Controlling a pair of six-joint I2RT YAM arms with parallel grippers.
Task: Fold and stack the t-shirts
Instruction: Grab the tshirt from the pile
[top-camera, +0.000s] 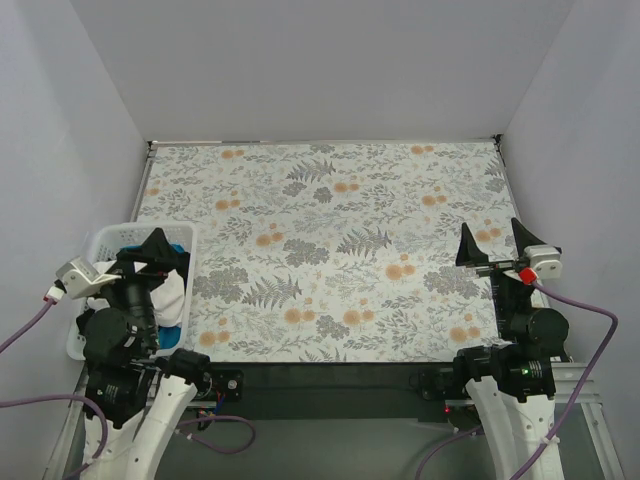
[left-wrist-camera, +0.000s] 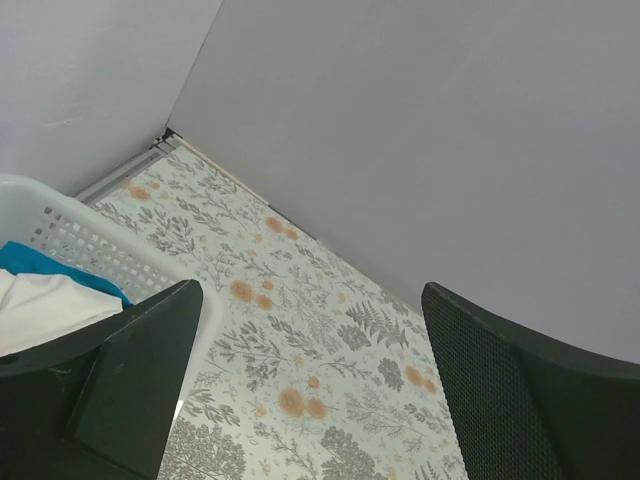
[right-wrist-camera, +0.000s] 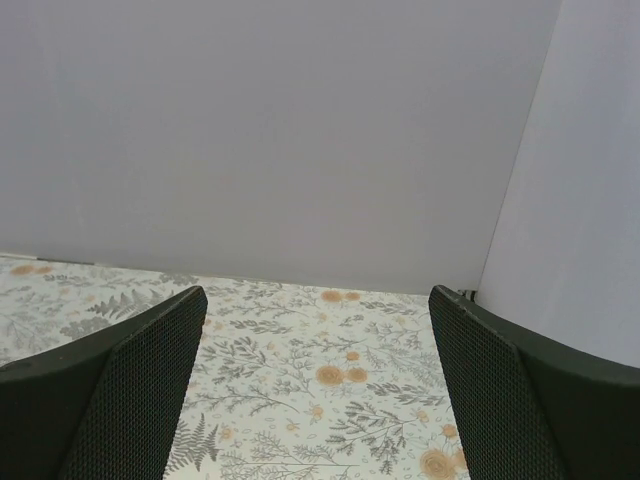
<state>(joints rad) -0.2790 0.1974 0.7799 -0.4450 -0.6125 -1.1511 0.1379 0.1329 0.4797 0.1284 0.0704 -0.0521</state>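
The t-shirts lie bunched in a white slotted basket (top-camera: 110, 232) at the table's left edge. A white one (top-camera: 170, 295) shows on top and a bright blue one (top-camera: 172, 328) under it. In the left wrist view the white shirt (left-wrist-camera: 45, 305) and the blue shirt (left-wrist-camera: 40, 262) sit inside the basket wall (left-wrist-camera: 95, 252). My left gripper (top-camera: 152, 250) hovers above the basket, open and holding nothing (left-wrist-camera: 310, 390). My right gripper (top-camera: 494, 243) is raised over the table's right side, also open and holding nothing (right-wrist-camera: 315, 390).
The floral grey and orange tablecloth (top-camera: 330, 240) covers the table up to the back wall. Plain walls close in on the left, back and right. Cables run from both arm bases at the near edge.
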